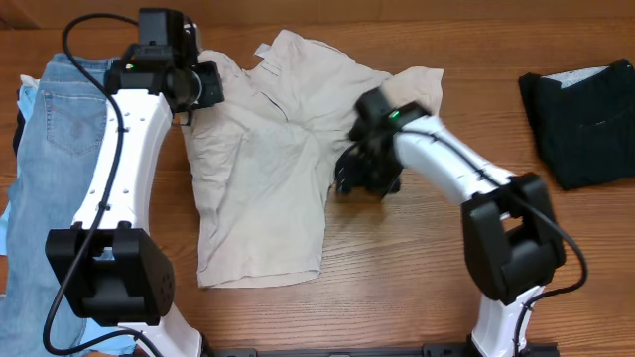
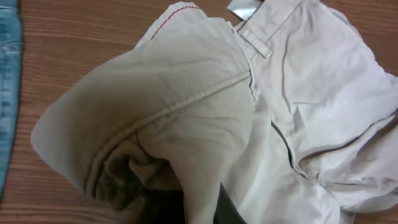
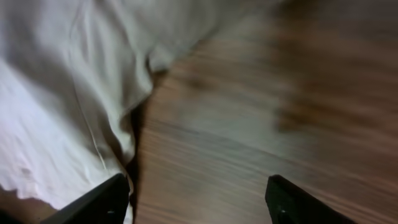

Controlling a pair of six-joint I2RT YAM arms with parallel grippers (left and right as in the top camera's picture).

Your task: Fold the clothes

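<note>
L gripper (image 1: 193, 99) looks clamped on a bunched waist corner of the khaki shorts (image 1: 263, 169), which lie spread mid-table. R gripper (image 1: 355, 178) is wide open and empty at the shorts' R edge, one finger (image 3: 112, 194) beside the cloth, bare wood between the tips. My worry: a one-sided pull from L drags the whole garment toward the jeans (image 1: 60, 129), or R closes on wood, not cloth. Wood table (image 1: 417, 288) looks smooth, so fabric prob. slides; jeans sit far L, black garment (image 1: 585, 114) far R, well apart.
</note>
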